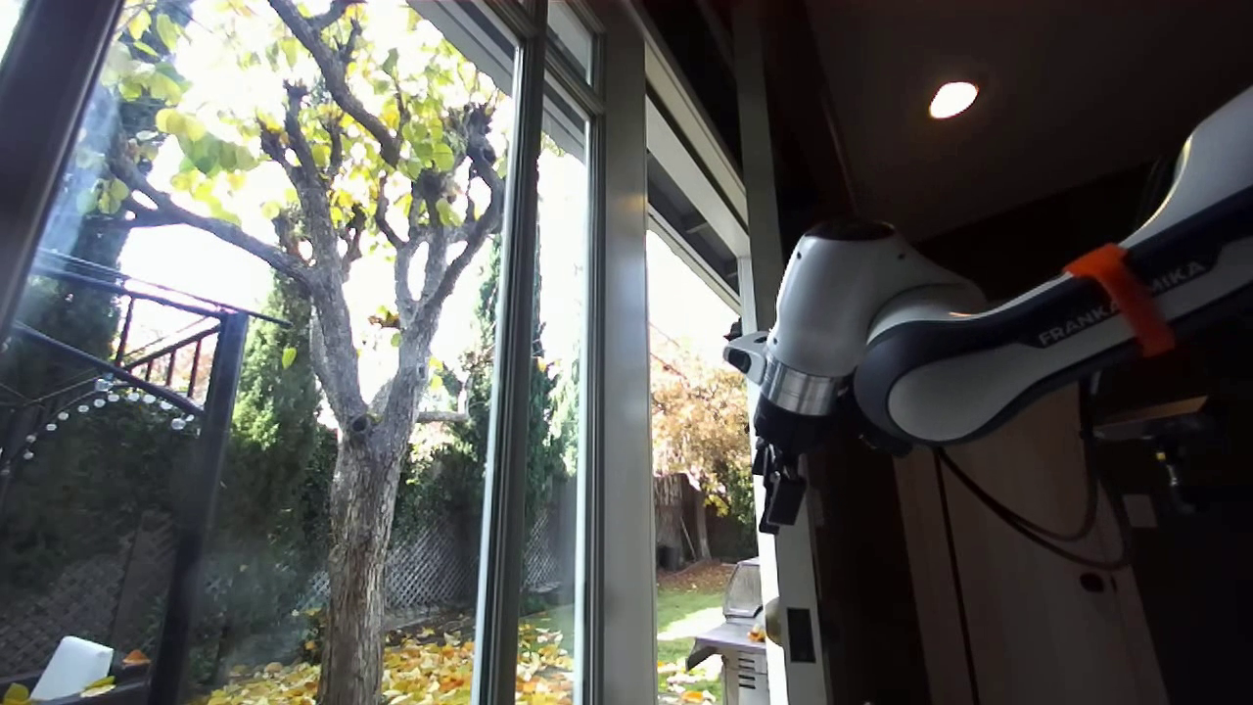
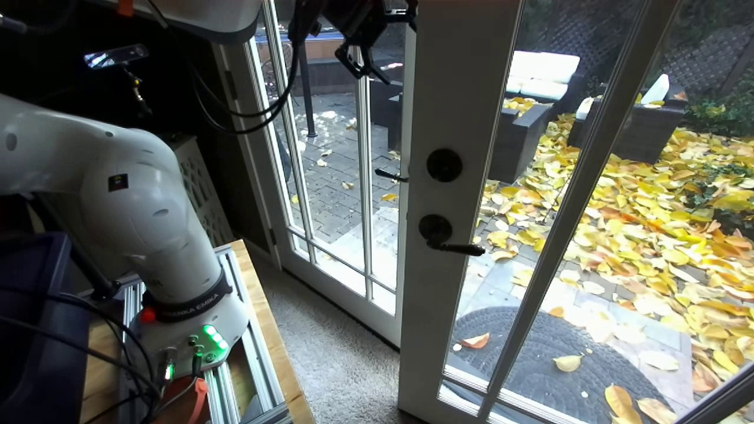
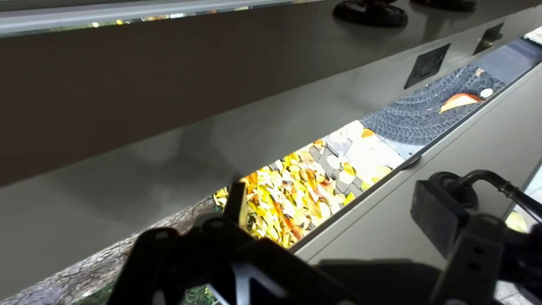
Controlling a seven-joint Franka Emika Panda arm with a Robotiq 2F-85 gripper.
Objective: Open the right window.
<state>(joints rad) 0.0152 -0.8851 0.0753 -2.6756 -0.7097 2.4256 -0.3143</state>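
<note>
A white Franka arm (image 1: 979, 377) banded in orange extends across a dim room toward the right window (image 2: 366, 194), the tall, narrow casement in a slim white frame beside a wider glazed door (image 2: 570, 224). The arm's base (image 2: 177, 330), green lights aglow, sits on metal rails (image 2: 259, 353) over a wood-topped desk (image 2: 274, 341). The black pincer (image 3: 330, 201) hangs higher than the casement's lever handle (image 3: 508, 189), its fingers (image 3: 438, 218) spread well apart: in the wrist view, one shows on the side of the gap, the other before the frame's face and alongside the handle. From where I stand, I cannot tell whether either finger touches the frame. Casement and door stand apart, and through the strip between them show fallen yellow leaves (image 3: 283, 199) and a dark, ribbed mat (image 3: 406, 118); dark plates (image 3: 427, 65) are set in the door's edge. Outside, in an exterior view, a tree (image 1: 364, 470) fills much of the wide glass and a metal grill (image 1: 742, 592) stands farther along, while a ceiling light (image 1: 952, 99) burns overhead.
</note>
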